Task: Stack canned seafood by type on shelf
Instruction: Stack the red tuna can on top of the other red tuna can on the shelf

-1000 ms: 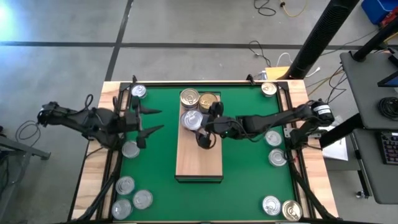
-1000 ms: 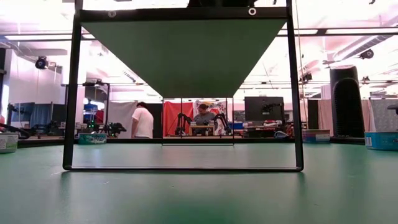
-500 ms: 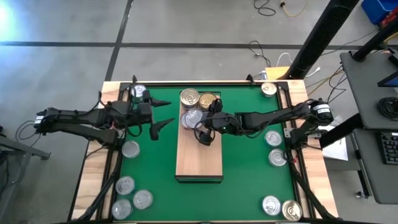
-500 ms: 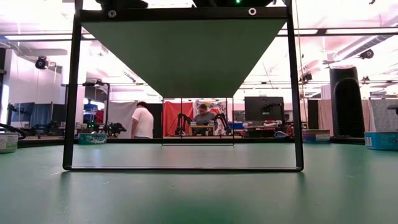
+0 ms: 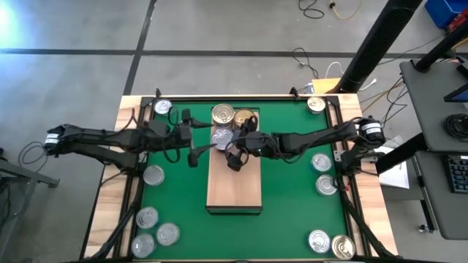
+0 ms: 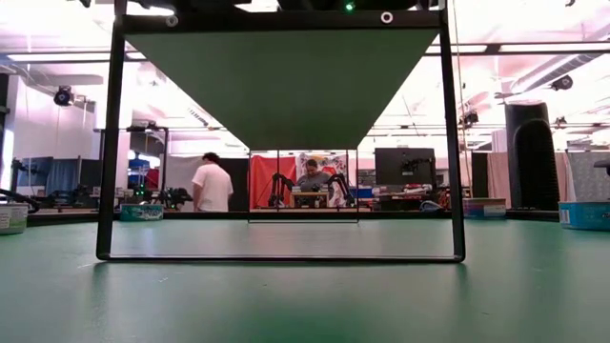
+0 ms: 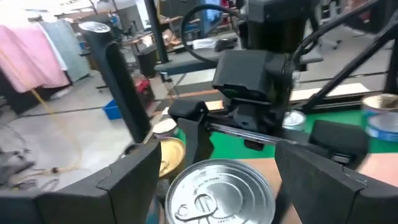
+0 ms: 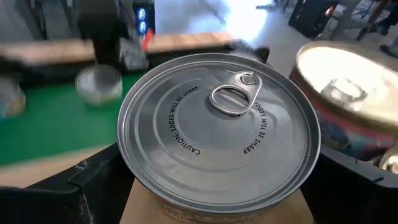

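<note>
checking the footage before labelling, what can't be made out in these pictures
- High view: the silver can on the shelf is partly covered by both grippers; grip contact unclear.
- Low view: cans, shelf and arms are absent; only green table and a frame.
- Right wrist view: can labels are cut off; the neighbouring can is glare-blurred.

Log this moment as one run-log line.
left gripper: open, reaching silver tin | right gripper: fingers around same tin | shelf: two more tins behind
</note>
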Controlling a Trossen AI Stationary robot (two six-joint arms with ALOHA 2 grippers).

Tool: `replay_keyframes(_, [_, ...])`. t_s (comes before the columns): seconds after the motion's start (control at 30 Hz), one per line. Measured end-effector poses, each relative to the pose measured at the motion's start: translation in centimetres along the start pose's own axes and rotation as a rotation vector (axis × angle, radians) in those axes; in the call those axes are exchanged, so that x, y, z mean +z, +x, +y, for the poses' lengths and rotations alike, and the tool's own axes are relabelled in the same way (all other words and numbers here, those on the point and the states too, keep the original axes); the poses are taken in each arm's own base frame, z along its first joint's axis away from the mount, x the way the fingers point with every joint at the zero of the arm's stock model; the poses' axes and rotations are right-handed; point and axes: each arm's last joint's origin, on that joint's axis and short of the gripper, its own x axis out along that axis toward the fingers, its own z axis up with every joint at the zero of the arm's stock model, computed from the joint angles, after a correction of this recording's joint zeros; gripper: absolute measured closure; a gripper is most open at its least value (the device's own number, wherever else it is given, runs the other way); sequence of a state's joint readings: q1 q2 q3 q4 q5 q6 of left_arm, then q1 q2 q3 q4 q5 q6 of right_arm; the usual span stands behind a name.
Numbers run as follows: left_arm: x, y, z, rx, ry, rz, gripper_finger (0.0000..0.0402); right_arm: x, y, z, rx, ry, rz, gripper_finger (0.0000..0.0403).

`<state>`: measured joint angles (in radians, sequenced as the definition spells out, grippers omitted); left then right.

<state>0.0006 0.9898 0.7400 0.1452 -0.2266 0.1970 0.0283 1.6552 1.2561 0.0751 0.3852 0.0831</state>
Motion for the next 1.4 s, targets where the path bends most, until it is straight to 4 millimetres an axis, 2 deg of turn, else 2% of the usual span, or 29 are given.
replay_keyframes(0.43, [-1.4, 2.8, 0.5, 0.055, 0.039, 0.081, 0.0114, -0.8, 1.4, 0.0, -0.017, 0.013, 0.023, 0.0033])
replay_keyframes(0.67, [-2.5, 3.5, 0.2, 0.044, 0.065, 0.146, 0.0122, -1.0, 1.5, -0.1, -0.025, -0.005, 0.043, 0.0033])
replay_keyframes(0.9, [-3.7, 4.7, 0.0, 0.118, 0.127, 0.214, 0.0123, -1.1, 1.5, -0.2, -0.029, -0.001, 0.055, 0.0033])
replay_keyframes(1.07, [-3.8, 5.1, -0.1, 0.132, 0.143, 0.214, 0.0123, -1.1, 1.5, -0.2, -0.028, -0.002, 0.053, 0.0033])
replay_keyframes(1.23, [-3.4, 4.7, 0.0, 0.135, 0.164, 0.196, 0.0123, -1.0, 1.3, 0.0, -0.021, -0.003, 0.049, 0.0033])
replay_keyframes(1.4, [-1.6, 2.9, 0.7, 0.156, 0.152, 0.12, 0.0123, 0.0, 0.2, 0.2, -0.005, -0.044, 0.014, 0.0033])
